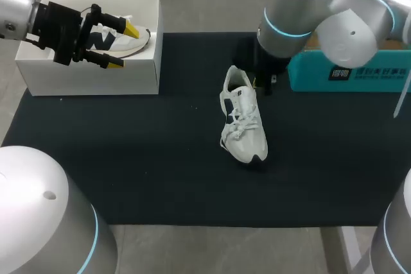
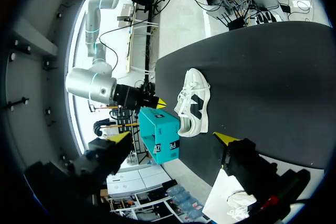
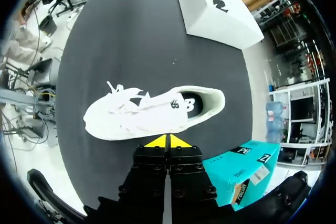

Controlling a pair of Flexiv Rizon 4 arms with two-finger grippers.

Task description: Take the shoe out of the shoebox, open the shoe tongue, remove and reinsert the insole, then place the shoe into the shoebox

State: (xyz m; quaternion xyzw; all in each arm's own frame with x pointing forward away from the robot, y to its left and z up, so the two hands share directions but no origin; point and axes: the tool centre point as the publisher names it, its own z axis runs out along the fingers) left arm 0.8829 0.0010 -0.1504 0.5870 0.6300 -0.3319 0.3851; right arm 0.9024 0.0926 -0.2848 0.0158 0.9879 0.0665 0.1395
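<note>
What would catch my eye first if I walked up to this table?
Probably the white lace-up sneaker lying alone in the middle of the black mat, with the right gripper, its yellow tips pressed together, close beside it. Next, the white cardboard shoebox at the mat's far left corner, with a second white sneaker inside and the left gripper hovering open over it.

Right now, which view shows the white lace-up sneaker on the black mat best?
The right wrist view: the white lace-up sneaker is large and side-on, laces and opening clear. The head view shows the sneaker whole from above but smaller; the left wrist view, small and distant.
</note>
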